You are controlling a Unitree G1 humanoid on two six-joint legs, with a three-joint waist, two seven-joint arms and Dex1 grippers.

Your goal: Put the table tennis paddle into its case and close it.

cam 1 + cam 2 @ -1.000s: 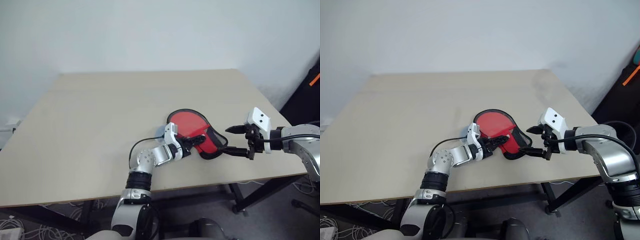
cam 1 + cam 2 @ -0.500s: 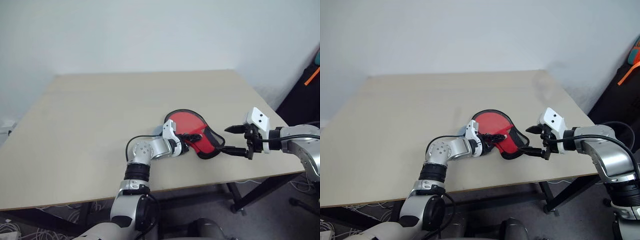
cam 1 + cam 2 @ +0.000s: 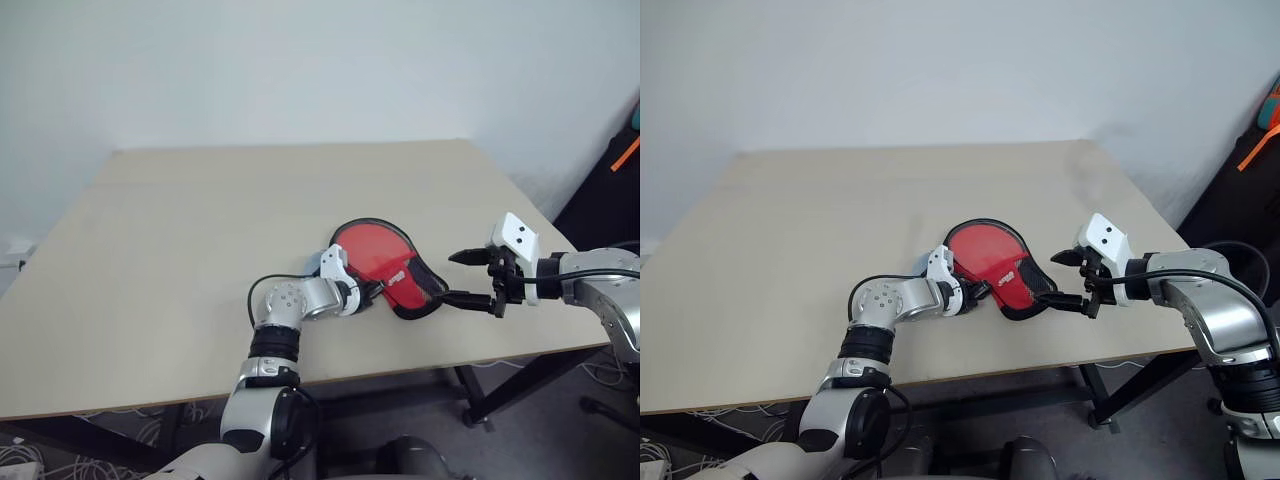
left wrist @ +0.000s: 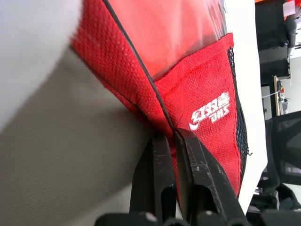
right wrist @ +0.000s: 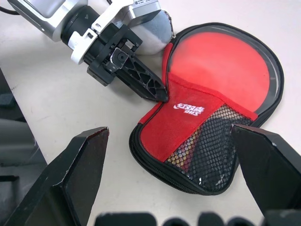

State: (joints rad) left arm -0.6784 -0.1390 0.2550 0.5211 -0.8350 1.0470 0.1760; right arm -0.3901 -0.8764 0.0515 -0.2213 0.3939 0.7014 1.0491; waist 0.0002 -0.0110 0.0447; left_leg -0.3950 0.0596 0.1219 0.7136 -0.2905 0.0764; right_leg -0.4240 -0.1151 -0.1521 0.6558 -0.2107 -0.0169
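Left gripper [image 5: 157,92] jaws pinched shut on the case [image 5: 211,117] edge by the red panel; right gripper [image 3: 470,278] spread wide, just beside its narrow end. Paddle [image 5: 221,61] sits inside. Keep the pinch steady; anchor opposite end before zipping.

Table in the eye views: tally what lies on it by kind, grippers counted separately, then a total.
Case, paddle's red face showing through its clear side: 1
Grey-blue lump beside the case: 1
Grippers: 2, the left gripper shut on the case's edge, the right gripper open near the case's narrow end
Total: 4
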